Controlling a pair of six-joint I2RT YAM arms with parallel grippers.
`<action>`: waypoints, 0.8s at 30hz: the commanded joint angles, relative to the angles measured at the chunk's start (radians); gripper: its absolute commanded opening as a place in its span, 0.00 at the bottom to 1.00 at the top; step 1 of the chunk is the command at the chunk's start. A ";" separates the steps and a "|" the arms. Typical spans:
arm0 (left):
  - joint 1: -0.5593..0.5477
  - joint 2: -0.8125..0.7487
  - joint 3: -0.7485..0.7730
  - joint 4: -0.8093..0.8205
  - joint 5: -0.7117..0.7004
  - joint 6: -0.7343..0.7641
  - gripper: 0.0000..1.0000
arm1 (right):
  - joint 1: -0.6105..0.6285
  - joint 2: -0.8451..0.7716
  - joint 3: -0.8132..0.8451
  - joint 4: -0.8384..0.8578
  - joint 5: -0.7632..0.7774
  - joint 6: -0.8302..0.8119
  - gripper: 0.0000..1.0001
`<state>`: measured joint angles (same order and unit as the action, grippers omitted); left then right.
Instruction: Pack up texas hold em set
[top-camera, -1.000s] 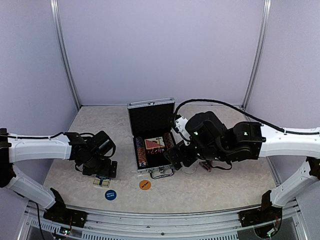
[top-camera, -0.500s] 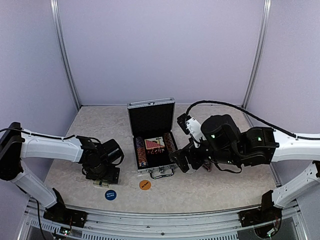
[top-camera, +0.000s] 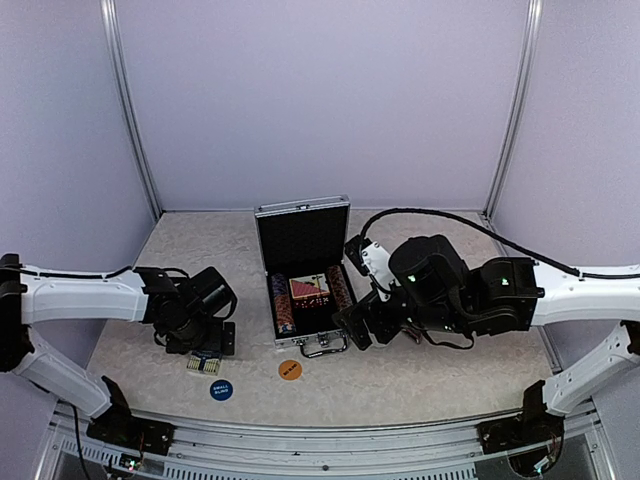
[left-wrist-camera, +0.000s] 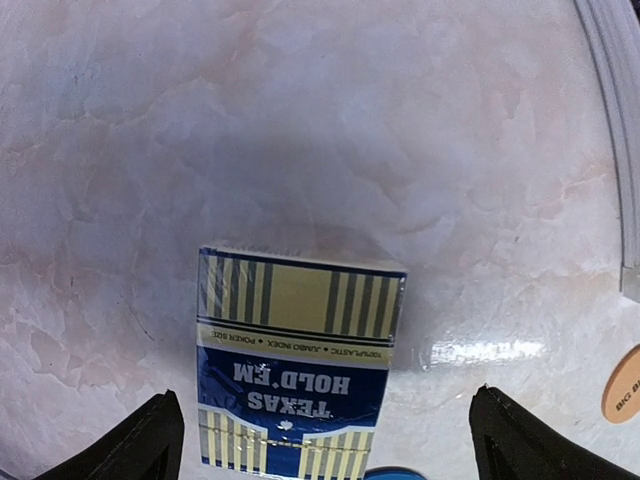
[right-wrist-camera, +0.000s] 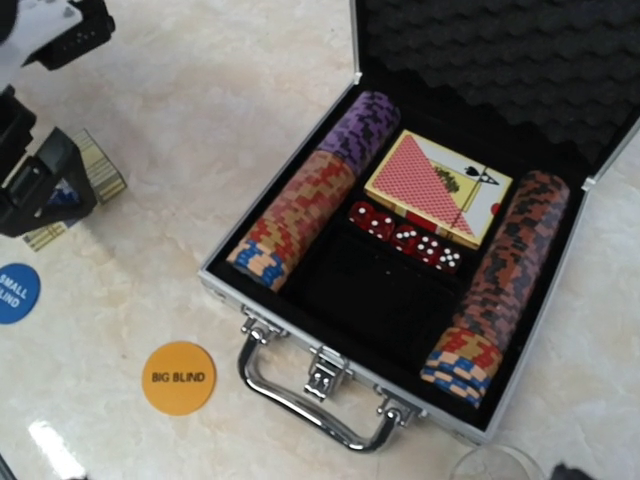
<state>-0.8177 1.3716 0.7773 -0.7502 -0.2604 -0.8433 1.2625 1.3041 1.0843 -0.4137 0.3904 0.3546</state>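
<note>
The silver briefcase (top-camera: 300, 238) stands open at the table's middle, its black lid upright. In the right wrist view its front rim (right-wrist-camera: 290, 325) frames two rows of striped chips (right-wrist-camera: 300, 205), a red card deck (right-wrist-camera: 440, 185) and red dice (right-wrist-camera: 405, 235). A blue "Texas Hold'em" deck (left-wrist-camera: 295, 365) lies flat on the table between the fingers of my open left gripper (left-wrist-camera: 330, 445), which is just above the deck (top-camera: 203, 362). The orange disc (top-camera: 290, 370) and blue disc (top-camera: 221, 390) lie in front. My right gripper (top-camera: 352, 322) hovers at the case's front right; its fingers are visible.
The case's metal handle (right-wrist-camera: 310, 395) points toward the near edge. A clear disc (right-wrist-camera: 490, 465) shows at the bottom edge of the right wrist view. The case's metal edge runs along the right of the left wrist view. Purple walls close in the back and sides.
My left gripper dipped over the blue deck and has pulled back a little, so the deck shows again. My right arm has shifted slightly left toward the case front.
</note>
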 joint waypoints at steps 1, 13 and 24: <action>0.008 0.056 -0.018 0.011 0.020 0.024 0.99 | 0.008 0.015 0.038 0.019 -0.013 -0.014 1.00; 0.034 0.130 -0.053 0.096 0.072 0.058 0.95 | 0.007 -0.009 0.002 0.018 -0.006 0.006 1.00; 0.031 0.143 -0.075 0.158 0.105 0.069 0.61 | 0.007 -0.028 -0.009 0.012 0.006 0.004 1.00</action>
<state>-0.7868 1.4925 0.7357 -0.6388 -0.1833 -0.7841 1.2629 1.3010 1.0855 -0.4126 0.3832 0.3565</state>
